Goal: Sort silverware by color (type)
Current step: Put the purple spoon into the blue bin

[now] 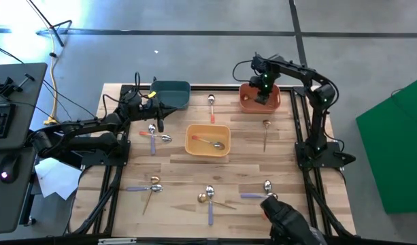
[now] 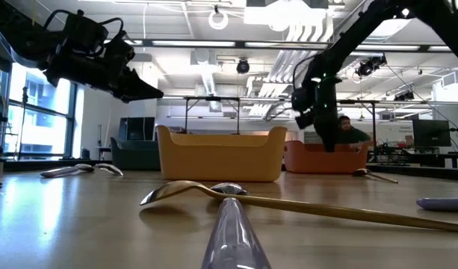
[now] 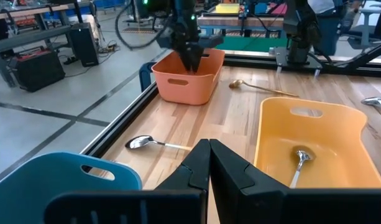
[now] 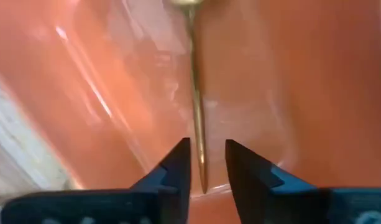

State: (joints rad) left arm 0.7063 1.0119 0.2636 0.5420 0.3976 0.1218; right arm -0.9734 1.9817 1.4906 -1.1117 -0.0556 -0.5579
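My right gripper (image 4: 207,146) points down into the red-orange bin (image 1: 246,103) at the far right, open. A thin gold spoon (image 4: 196,87) runs from the gap between its fingers down toward the bin floor. My left gripper (image 3: 209,163) hovers shut and holding nothing, next to the teal bin (image 1: 171,94) at the far left. The yellow bin (image 1: 194,151) in the middle has one spoon (image 1: 211,143) lying on its floor. Other spoons lie flat on the wood: an orange-handled one (image 1: 211,109), a gold one (image 1: 266,133), and lavender-handled ones (image 1: 154,137). My right gripper comes from above, and the gold spoon's handle end (image 4: 201,165) stands in the gap, close beside one finger (image 4: 178,165). The gap is wider than the handle. I cannot tell whether a finger touches it.
Several more spoons lie along the near half of the table (image 1: 209,201), lavender-handled and gold. A dark camera block (image 1: 284,218) sits at the near edge. A black frame rail (image 1: 300,122) borders the table. A person (image 2: 352,133) sits in the room beyond.
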